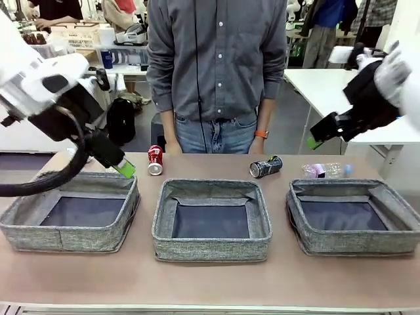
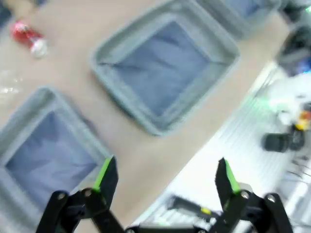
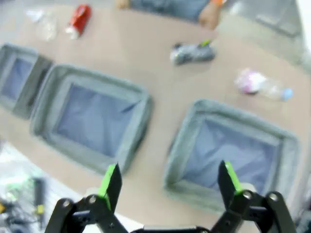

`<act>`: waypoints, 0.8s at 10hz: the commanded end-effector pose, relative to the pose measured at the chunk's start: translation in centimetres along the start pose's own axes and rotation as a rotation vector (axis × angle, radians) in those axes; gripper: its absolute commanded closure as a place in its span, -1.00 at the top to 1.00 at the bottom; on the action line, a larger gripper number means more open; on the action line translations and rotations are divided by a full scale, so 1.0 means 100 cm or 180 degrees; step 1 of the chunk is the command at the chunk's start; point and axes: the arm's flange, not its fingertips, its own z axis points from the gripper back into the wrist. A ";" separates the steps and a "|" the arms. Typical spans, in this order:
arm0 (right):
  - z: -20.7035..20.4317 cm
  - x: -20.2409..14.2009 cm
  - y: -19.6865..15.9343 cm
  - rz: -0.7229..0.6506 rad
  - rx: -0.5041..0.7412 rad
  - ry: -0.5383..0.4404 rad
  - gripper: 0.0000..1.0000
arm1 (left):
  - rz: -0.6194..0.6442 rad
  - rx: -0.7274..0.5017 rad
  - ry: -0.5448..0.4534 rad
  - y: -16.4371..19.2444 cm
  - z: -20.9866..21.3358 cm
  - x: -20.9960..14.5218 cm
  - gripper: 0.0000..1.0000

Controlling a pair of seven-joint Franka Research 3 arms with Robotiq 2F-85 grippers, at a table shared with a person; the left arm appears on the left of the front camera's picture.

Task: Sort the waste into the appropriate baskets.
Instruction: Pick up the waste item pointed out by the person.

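Three grey woven baskets stand in a row: left [image 1: 65, 237], middle [image 1: 211, 249], right [image 1: 357, 244], all with bare dark bottoms. Behind them on the table lie a red can [image 1: 155, 160], a black-and-silver can [image 1: 265, 167] and a clear bottle with a pinkish label [image 1: 321, 170]. My left gripper [image 1: 119, 165] hovers over the left basket's far right corner; its wrist view shows it open [image 2: 165, 172] with nothing between the pads. High above the right basket, my right gripper [image 1: 316, 140] is open [image 3: 167, 177] too. A second clear bottle [image 3: 43, 25] lies left of the red can [image 3: 80, 19].
A person in a grey shirt [image 1: 216, 59] stands at the far edge, one hand [image 3: 209, 17] near the black-and-silver can [image 3: 192, 52]. The near table edge runs just in front of the baskets. White tables and other people are behind.
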 end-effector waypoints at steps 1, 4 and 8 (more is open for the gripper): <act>0.035 0.003 -0.027 -0.1152 0.1428 0.0639 1.00 | 0.0313 -0.1259 -0.0267 0.022 0.032 -0.017 1.00; 0.021 -0.019 -0.091 -0.2300 0.2495 0.0835 1.00 | 0.0618 -0.2364 -0.1170 0.033 0.034 -0.034 1.00; 0.000 -0.061 -0.142 -0.2393 0.2995 -0.0210 1.00 | 0.1002 -0.2417 -0.1710 0.065 0.029 -0.064 1.00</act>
